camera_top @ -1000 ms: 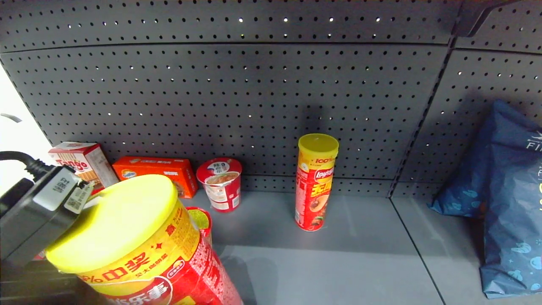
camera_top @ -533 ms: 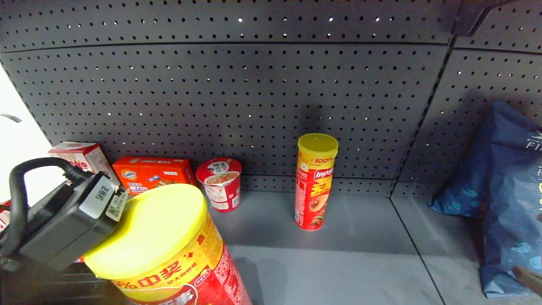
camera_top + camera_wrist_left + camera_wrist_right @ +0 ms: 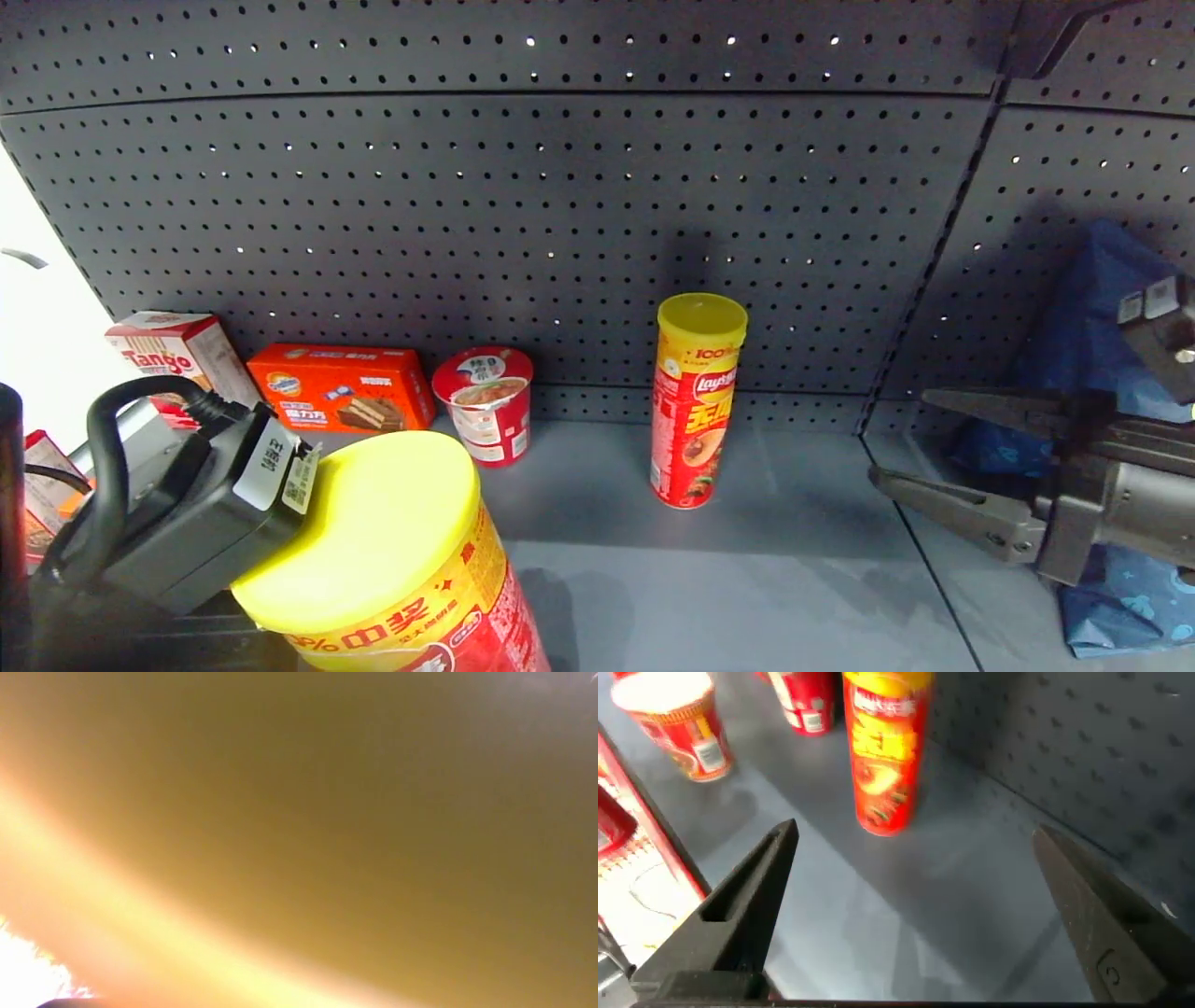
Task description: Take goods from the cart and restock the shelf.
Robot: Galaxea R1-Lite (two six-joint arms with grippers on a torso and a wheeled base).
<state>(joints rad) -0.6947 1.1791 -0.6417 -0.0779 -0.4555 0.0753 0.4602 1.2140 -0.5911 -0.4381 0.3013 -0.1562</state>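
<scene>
A large red chip can with a yellow lid (image 3: pixel 392 541) hangs in the air at the lower left, close to the head camera. My left gripper is shut on it, and the left wrist block (image 3: pixel 187 504) sits against the lid. The lid (image 3: pixel 299 840) fills the left wrist view as a yellow blur. My right gripper (image 3: pixel 901 437) is open at the right, level with the shelf floor (image 3: pixel 728 569). Another chip can (image 3: pixel 698 411) stands upright near the pegboard. That standing can (image 3: pixel 885 747) lies ahead of the open right gripper (image 3: pixel 913 838), clear of its fingers.
A cup of noodles (image 3: pixel 485 406), an orange box (image 3: pixel 341 385) and a wafer box (image 3: pixel 182 359) line the back left of the shelf. A blue bag (image 3: pixel 1102 355) leans in the neighbouring bay behind the right arm. Bare shelf floor lies in front of the standing can.
The left arm has carried the chip can to the right and lower in the head view. The right gripper has come in from the right edge, open.
</scene>
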